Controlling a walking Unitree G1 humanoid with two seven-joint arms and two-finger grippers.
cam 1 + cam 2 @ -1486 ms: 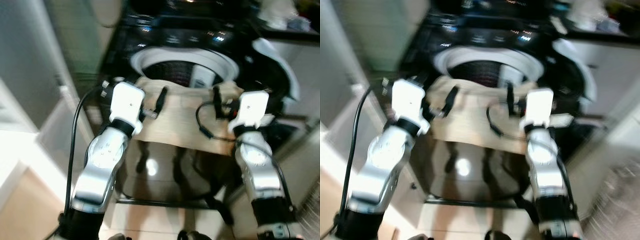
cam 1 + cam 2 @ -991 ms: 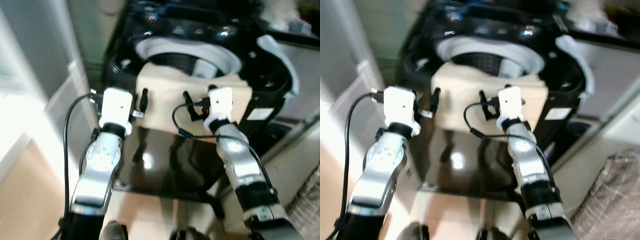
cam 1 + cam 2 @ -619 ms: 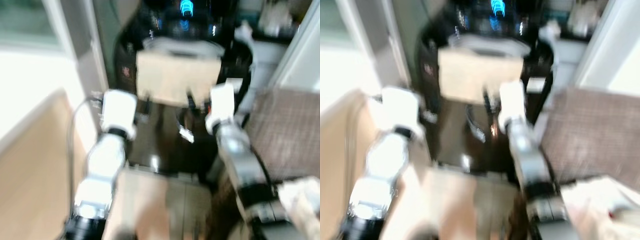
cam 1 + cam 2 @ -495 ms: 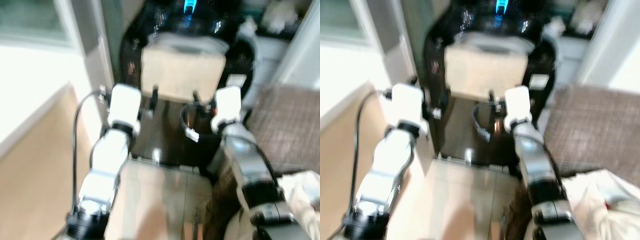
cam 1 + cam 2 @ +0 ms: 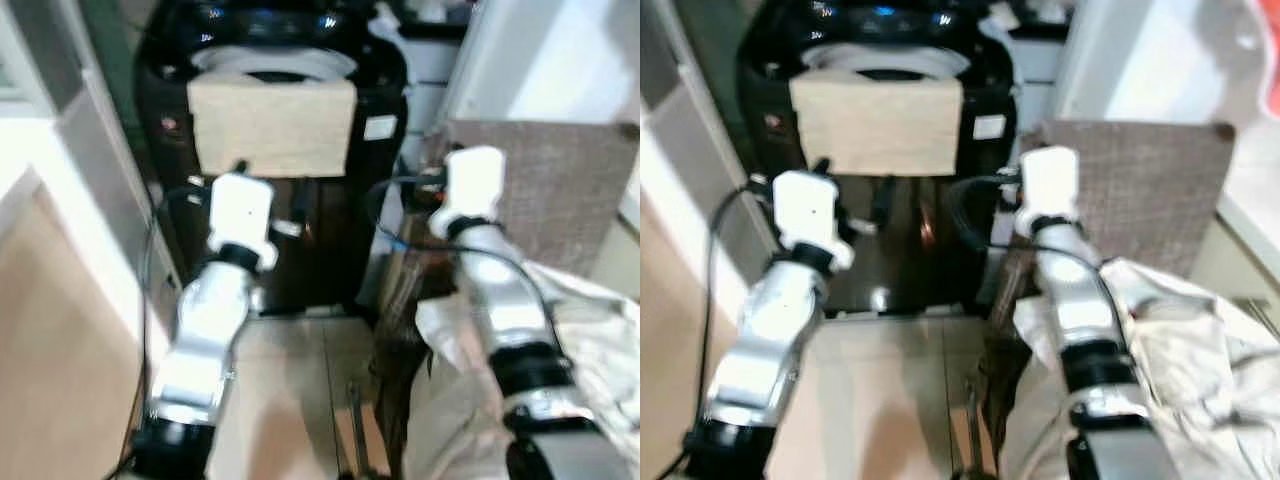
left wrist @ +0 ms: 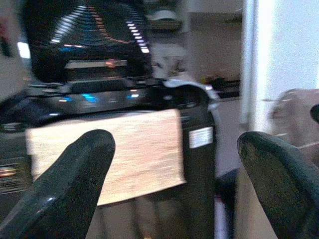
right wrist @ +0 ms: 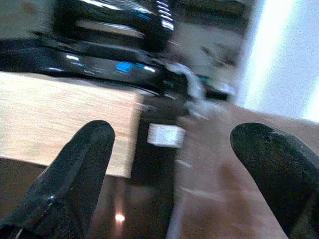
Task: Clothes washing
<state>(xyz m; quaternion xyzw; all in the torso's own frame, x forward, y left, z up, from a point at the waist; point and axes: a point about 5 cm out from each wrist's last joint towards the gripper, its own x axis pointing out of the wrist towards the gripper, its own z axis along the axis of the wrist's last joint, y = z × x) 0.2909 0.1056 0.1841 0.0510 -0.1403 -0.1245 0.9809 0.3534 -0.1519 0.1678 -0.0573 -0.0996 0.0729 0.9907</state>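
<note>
Down at my right I've got a heap of pale laundry (image 5: 1180, 330), crumpled against my right arm, and a brown woven panel (image 5: 1140, 185) standing upright just beyond it. Both arms are raised in front of me. My left gripper (image 6: 172, 184) is spread wide, fingers (image 6: 75, 179) far apart with nothing between them and touching nothing. My right gripper (image 7: 172, 174) reads the same: fingers (image 7: 75, 174) splayed wide, empty, in free air. Past both of them stands the black washing machine (image 5: 290, 230), its glossy front facing me and its white drum rim (image 5: 272, 62) showing at the top. A beige cloth (image 5: 272, 125) hangs over the front lip of the opening, draped flat down the machine's face, well apart from either gripper. Blue lights glow on the control panel (image 6: 89, 97) behind the drum. Picture's a bit soft.
</note>
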